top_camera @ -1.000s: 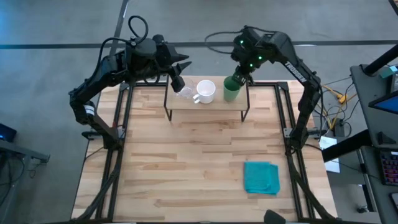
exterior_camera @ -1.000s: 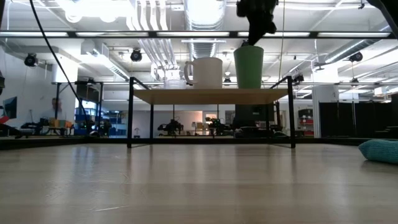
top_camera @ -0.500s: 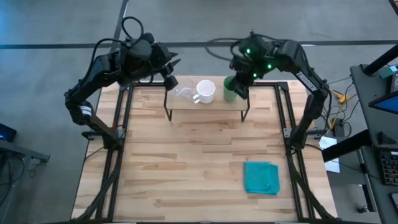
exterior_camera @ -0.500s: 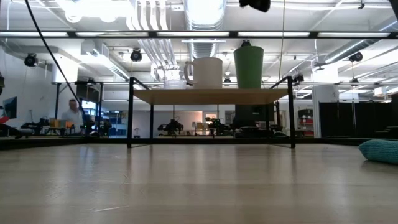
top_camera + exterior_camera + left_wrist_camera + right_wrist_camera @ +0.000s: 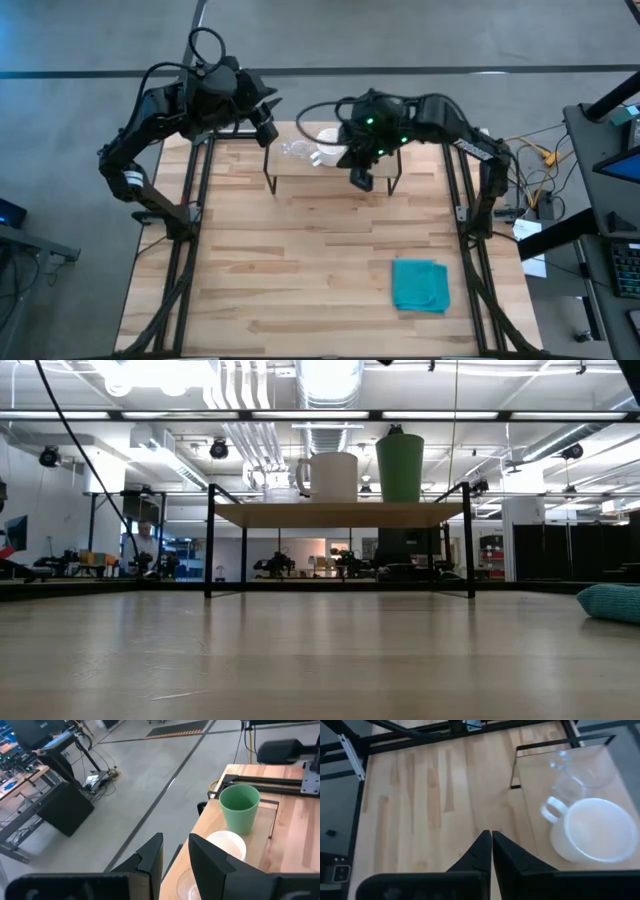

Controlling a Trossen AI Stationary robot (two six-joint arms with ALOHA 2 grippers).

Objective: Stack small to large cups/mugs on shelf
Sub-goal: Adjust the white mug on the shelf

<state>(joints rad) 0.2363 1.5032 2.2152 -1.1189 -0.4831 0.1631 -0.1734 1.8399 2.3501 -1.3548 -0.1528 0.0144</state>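
1. High view: the left gripper (image 5: 262, 108) is hanging off the far left corner of the shelf (image 5: 300, 172), carrying nothing. The right gripper (image 5: 360, 178) is hovering over the shelf's front edge near its right end, and the arm is covering the green cup, so the cup cannot be seen from up here. The glass cup (image 5: 294, 149) and the white mug (image 5: 326, 155) are sitting side by side on the board. A teal cloth (image 5: 419, 284) is lying well apart on the table (image 5: 300, 280).

2. Low view: here the row is reading clearly. The glass cup (image 5: 279, 489), white mug (image 5: 330, 477) and green cup (image 5: 400, 467) are standing upright on the shelf (image 5: 340, 514), lowest to tallest, left to right. I judge the ordering done, which would explain why neither gripper is holding anything.

3. Left wrist view: the left gripper's fingers (image 5: 152, 857) are sitting slightly apart with nothing between them, looking along the row at the white mug (image 5: 226, 845) and green cup (image 5: 239, 809).

4. Right wrist view: the right gripper's fingers (image 5: 481, 850) are pressing tip to tip, empty, above the bare table beside the white mug (image 5: 587, 831) and glass cup (image 5: 572, 775).
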